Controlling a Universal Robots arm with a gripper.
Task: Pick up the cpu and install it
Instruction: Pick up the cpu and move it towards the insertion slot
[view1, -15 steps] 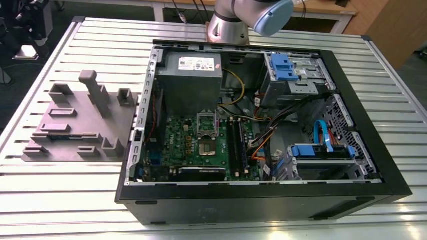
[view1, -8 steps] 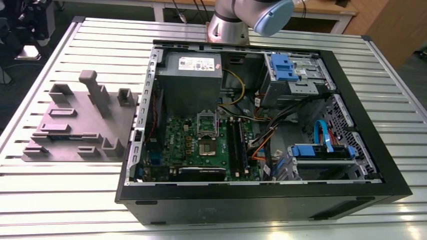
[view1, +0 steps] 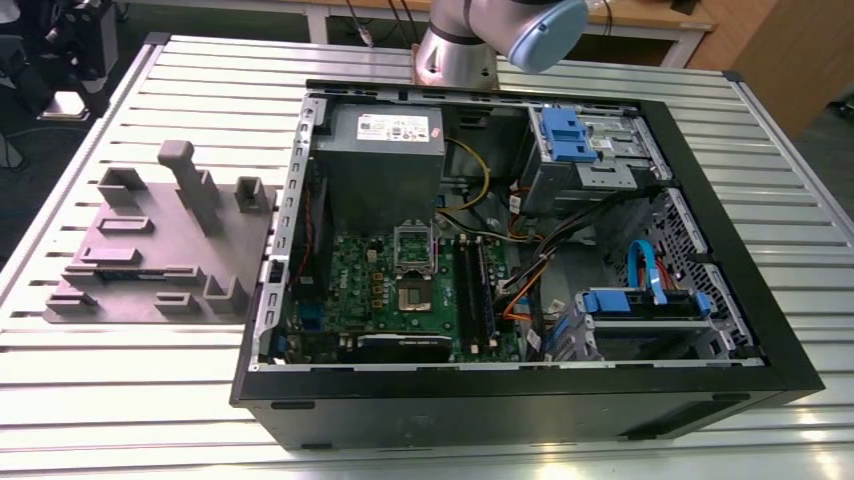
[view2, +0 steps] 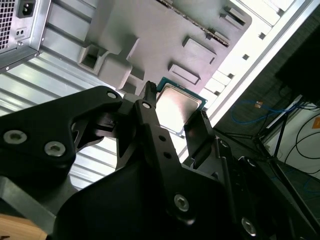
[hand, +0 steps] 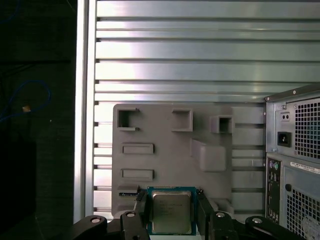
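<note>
The cpu (hand: 171, 212), a flat square chip with a silver-grey metal top and a green rim, sits between my two black fingers in both wrist views. My gripper (hand: 172, 204) is shut on it, one finger pressing each opposite edge. The chip (view2: 179, 107) hangs in the air well above the grey fixture plate (hand: 165, 165) on the slatted table. In the exterior view the open computer case (view1: 521, 250) shows the green motherboard (view1: 400, 300) with its metal socket frame (view1: 416, 262) standing open.
The arm's base (view1: 461, 50) stands behind the case at the table's far edge. Inside the case are the grey power-supply box (view1: 384, 140), blue drive brackets (view1: 567, 135) and loose cables (view1: 534, 270). The fixture plate (view1: 160, 250) lies at the exterior view's left, with several raised posts.
</note>
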